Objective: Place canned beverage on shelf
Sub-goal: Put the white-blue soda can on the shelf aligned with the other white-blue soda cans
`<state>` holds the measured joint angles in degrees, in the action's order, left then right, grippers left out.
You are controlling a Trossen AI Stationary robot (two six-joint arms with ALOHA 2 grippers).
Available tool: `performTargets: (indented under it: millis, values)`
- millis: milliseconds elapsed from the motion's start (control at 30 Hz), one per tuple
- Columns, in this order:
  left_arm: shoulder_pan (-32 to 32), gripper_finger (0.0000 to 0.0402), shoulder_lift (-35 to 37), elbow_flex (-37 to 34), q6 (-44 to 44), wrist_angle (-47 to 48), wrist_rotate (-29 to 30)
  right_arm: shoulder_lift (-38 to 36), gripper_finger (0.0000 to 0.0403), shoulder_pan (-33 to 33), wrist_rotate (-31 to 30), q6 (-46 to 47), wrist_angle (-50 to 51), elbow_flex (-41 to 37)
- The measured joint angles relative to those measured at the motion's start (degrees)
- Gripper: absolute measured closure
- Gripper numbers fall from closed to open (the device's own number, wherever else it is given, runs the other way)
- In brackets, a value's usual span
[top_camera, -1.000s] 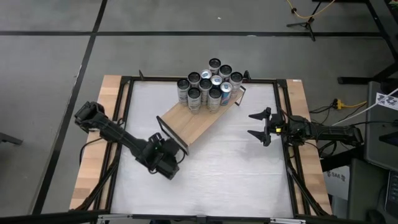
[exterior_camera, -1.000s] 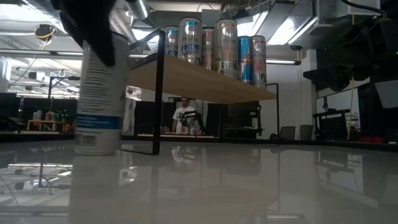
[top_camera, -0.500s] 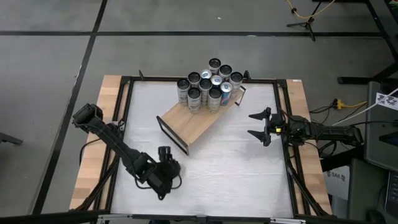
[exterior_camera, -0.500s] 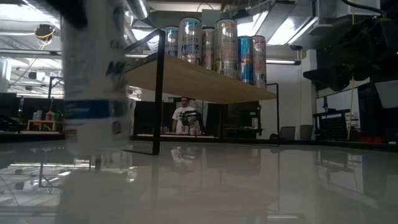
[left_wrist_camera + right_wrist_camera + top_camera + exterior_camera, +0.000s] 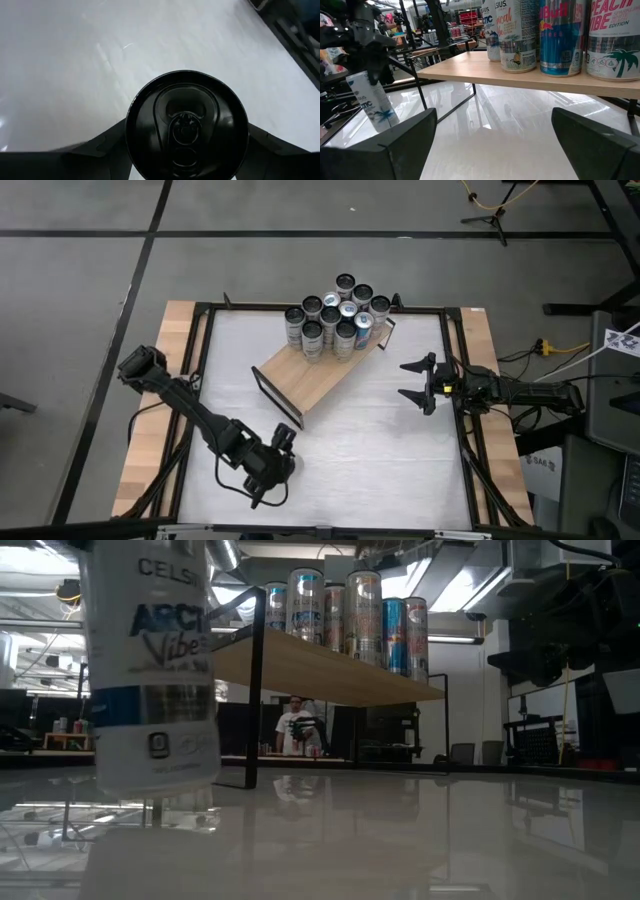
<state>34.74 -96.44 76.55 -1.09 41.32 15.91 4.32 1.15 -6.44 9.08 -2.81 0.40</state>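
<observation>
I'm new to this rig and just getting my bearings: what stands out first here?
The cluster of cans crowded on the far end of the wooden shelf, which sits at a slant on the white table. Nearer the front, the left hand grips a white can from above, lifted clear of the table. The right hand waits open at the right side.

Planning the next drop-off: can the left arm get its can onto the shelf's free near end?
Probably yes: the left gripper holds the can, and the shelf's near end lies bare, cans clustered at its far end.
</observation>
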Motion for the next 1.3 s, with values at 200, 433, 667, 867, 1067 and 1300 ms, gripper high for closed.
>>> performTargets:
  millis: [200, 433, 667, 867, 1067, 1300]
  values:
    - [-2.28, 0.0159, 0.01, 0.00, 7.06, -0.40, -12.13, 0.01, 0.0015, 0.00, 0.00, 0.00, 0.00, 0.00]
    - [-4.50, 0.0159, 0.01, 0.00, 18.26, -1.41, -23.32, 0.01, 0.0015, 0.00, 0.00, -0.01, 0.00, 0.00]
    - [-4.88, 0.0159, 0.02, 0.00, 30.61, -0.63, -24.21, 0.00, 0.0015, 0.00, 0.00, 0.00, 0.00, 0.00]
    - [-5.81, 0.0158, 0.02, 0.00, 38.42, 1.73, -21.97, 0.00, 0.0015, 0.00, 0.00, 0.00, 0.00, 0.00]
    - [-8.95, 0.0158, 0.07, 0.11, 44.77, 4.68, -23.09, 0.02, 0.0015, 0.00, 0.00, -0.02, 0.00, 0.00]
    - [-13.64, 0.0158, 0.07, 0.11, 51.90, 8.82, -29.98, 0.02, 0.0015, -0.01, 0.00, -0.01, 0.01, 0.00]
